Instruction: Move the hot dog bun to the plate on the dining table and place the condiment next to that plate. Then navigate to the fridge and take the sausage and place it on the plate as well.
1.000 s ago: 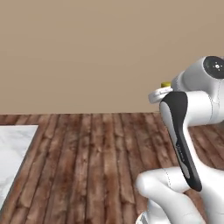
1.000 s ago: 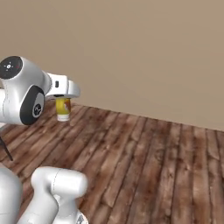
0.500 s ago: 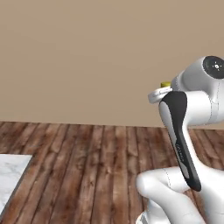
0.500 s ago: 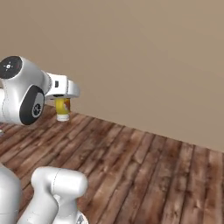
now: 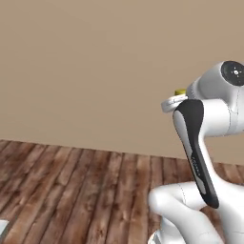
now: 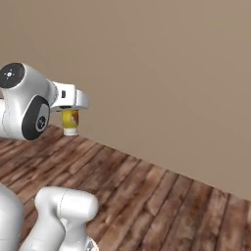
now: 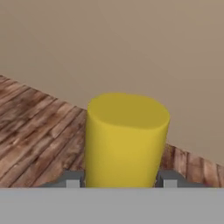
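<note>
Gripper (image 6: 70,119) jaws are clamped on the yellow condiment bottle (image 6: 70,121), carried high at the left of the right base frame above the wood floor (image 6: 162,206). If the base turns sharply, the bottle may slip from that narrow grip.

The condiment (image 7: 126,142) is a round yellow bottle with a red and white label. It is held up in the air between the jaws, high above the wood floor (image 6: 162,206).
</note>
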